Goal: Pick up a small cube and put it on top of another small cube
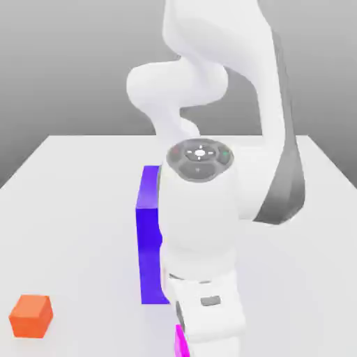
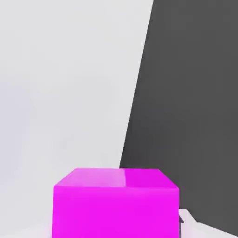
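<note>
One pink cube held in gripper close under hand camera, near table edge; finger state: closed on it.

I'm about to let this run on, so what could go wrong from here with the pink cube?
1. The pink cube is held in the gripper over the table edge, with dark floor just beyond in the hand view; a loosened grip might let it fall off.
2. The blue block stands right beside the arm in the exterior view, so a swing could clip it.
3. The orange cube lies well off toward the exterior view's left, so a long carry could let the cube slip.
</note>
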